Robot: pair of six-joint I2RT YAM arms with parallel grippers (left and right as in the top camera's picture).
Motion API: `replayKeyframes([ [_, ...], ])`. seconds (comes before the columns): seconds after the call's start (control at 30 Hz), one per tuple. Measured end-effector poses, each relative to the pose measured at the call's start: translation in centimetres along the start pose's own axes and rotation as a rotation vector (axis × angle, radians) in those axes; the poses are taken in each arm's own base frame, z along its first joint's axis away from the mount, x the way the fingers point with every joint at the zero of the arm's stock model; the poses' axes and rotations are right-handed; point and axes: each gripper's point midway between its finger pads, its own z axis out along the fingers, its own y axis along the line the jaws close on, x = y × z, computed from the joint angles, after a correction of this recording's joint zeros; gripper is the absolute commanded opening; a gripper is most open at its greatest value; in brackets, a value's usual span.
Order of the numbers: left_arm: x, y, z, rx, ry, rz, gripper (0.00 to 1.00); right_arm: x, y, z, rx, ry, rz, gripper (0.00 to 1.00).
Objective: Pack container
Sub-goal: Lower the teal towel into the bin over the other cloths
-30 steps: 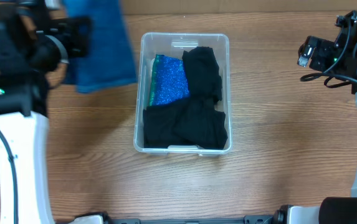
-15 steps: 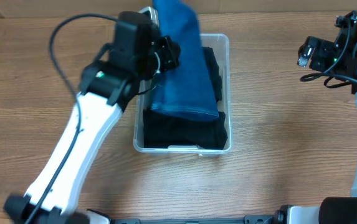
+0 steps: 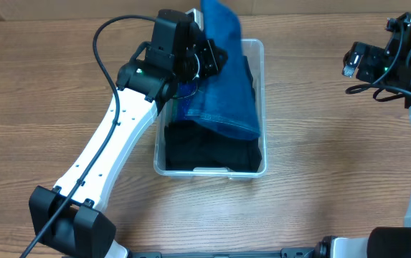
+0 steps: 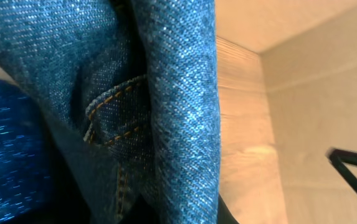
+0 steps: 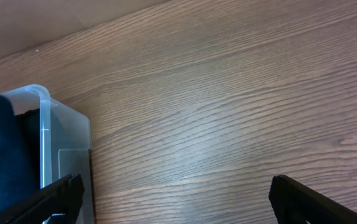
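Observation:
The clear plastic container (image 3: 258, 50) sits mid-table with black clothes (image 3: 212, 153) in its near half. My left gripper (image 3: 206, 59) is over the container's far left side, shut on folded blue jeans (image 3: 227, 79) that hang down over the contents. In the left wrist view the jeans (image 4: 166, 93) fill the left and middle of the frame and hide most of the fingers. My right gripper (image 5: 178, 199) is open and empty, held above bare table to the right of the container (image 5: 44, 134). The right arm (image 3: 388, 57) is at the far right.
A sparkly blue item (image 4: 4, 155) lies in the container under the jeans. The wooden table (image 3: 334, 158) stretches on both sides of the container. A pale wall (image 4: 315, 93) stands behind the table's far edge.
My left arm has swung right from the table's left side, carrying the jeans over the container and lowering them onto the contents. The right arm has not moved.

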Motion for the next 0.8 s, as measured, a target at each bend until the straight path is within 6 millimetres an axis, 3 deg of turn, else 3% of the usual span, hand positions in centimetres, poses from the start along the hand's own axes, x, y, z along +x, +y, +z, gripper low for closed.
replayKeyframes([
  [0.2,1.3,-1.2,-0.1,0.073,0.072,0.008,0.04,0.0,0.0,0.0,0.0,-0.001,0.0,1.0],
  [0.37,3.0,0.5,-0.3,-0.002,0.138,-0.036,0.04,-0.1,0.0,0.0,-0.001,-0.003,0.0,1.0],
  [0.4,3.6,1.2,-0.4,-0.035,0.157,-0.051,0.09,-0.1,0.0,0.0,-0.001,-0.003,0.0,1.0],
  [0.57,5.8,4.8,-1.6,-0.218,0.219,-0.082,0.6,-0.1,0.0,0.0,-0.001,-0.004,0.0,1.0],
  [0.6,5.9,5.4,-1.9,-0.247,0.218,-0.074,0.65,-0.1,0.0,0.0,0.0,-0.003,0.0,1.0],
  [0.7,5.4,7.6,-3.0,-0.381,0.177,-0.022,0.68,-0.1,0.0,0.0,-0.001,-0.004,0.0,1.0],
  [0.8,4.8,9.4,-3.8,-0.485,0.146,0.044,0.58,-0.1,0.0,0.0,-0.001,-0.004,0.0,1.0],
])
